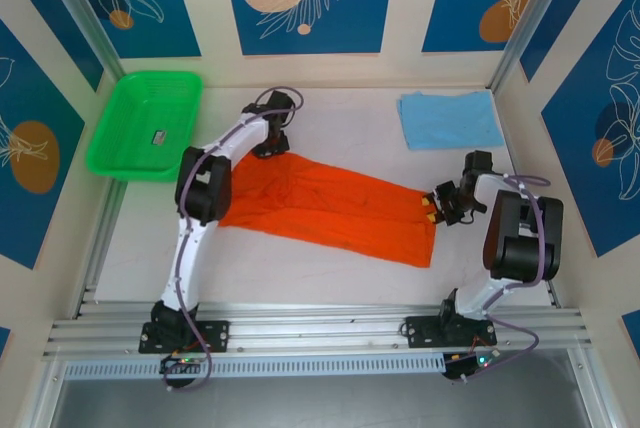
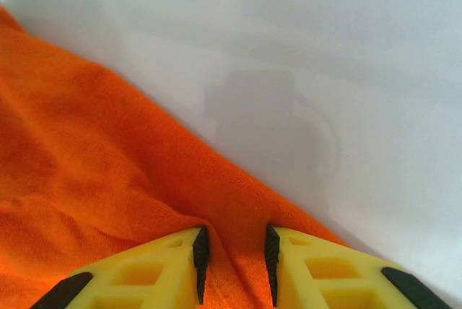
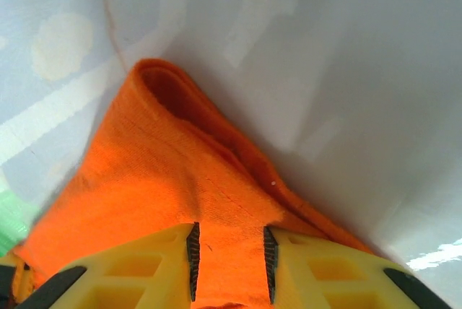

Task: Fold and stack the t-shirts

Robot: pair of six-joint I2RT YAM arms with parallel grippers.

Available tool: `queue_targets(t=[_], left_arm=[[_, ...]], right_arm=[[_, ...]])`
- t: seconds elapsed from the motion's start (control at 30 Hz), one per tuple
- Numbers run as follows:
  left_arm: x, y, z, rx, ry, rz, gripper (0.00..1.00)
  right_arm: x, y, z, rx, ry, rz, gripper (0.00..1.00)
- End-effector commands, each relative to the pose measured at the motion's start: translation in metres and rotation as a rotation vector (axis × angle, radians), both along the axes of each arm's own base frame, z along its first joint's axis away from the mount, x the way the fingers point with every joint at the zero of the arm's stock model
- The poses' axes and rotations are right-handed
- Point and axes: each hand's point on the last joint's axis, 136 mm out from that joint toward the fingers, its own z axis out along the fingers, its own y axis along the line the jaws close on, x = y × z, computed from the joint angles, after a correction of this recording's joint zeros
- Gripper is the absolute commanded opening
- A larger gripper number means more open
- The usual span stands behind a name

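Observation:
The orange t-shirt (image 1: 330, 203) lies as a long folded band slanting across the middle of the table. My left gripper (image 1: 268, 146) is at its far left corner, and in the left wrist view the gripper (image 2: 235, 231) is partly open over a ridge of the orange t-shirt (image 2: 94, 150). My right gripper (image 1: 434, 208) is at the band's right end. In the right wrist view the gripper (image 3: 230, 229) is partly open over the orange t-shirt (image 3: 151, 172). The sky-blue t-shirt (image 1: 450, 120) rests folded flat at the back right.
A bright green basket (image 1: 120, 170) stands at the back left with a small object (image 1: 158, 136) in it. Patterned blue walls close in the table on three sides. A metal rail (image 1: 320, 333) runs along the near edge by the arm bases.

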Motion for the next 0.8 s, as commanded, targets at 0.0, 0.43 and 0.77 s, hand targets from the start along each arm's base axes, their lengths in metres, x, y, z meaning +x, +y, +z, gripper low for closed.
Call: queue_targets(t=[0.0,0.43,0.77], left_arm=[[0.004,0.001,-0.02,0.028,0.085,-0.043,0.33],[0.064,-0.028,0.093,-0.166,-0.211,-0.126,0.71],[-0.009,0.012,0.096,-0.122,-0.151,0.01,0.6]], right_arm=[[-0.02,0.002,-0.005,0.019,0.051,-0.047,0.32],[-0.016,-0.002,0.041,-0.2,-0.164,0.073,0.47],[-0.043,0.114,0.044,-0.315,-0.123,0.661,0.5]])
